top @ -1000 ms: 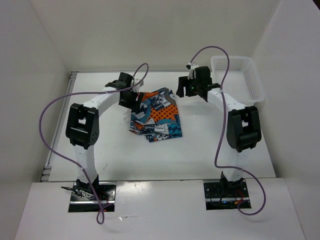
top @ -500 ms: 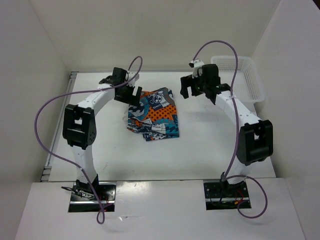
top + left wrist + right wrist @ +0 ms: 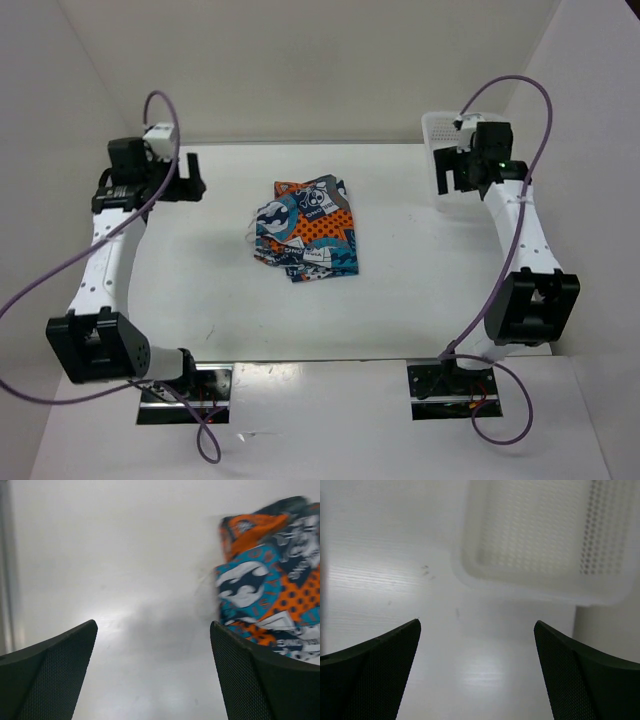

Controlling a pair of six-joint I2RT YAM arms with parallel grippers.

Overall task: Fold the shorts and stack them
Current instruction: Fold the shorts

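The shorts lie as a folded bundle in teal, orange, navy and white print at the middle of the table, with nothing touching them. My left gripper hangs open at the far left, well away from them. In the left wrist view the shorts fill the upper right, and the left gripper has only bare table between its fingers. My right gripper is open at the far right, by the basket. The right wrist view shows the right gripper empty over the table.
A white perforated basket stands at the back right corner, partly hidden by the right arm; its near wall shows just beyond the right fingers. White walls close in the table on the left, back and right. Purple cables loop off both arms.
Both arms have swung outward from the shorts, the left to the far left and the right toward the basket. Both grippers have opened wider. The shorts stay where they lay.
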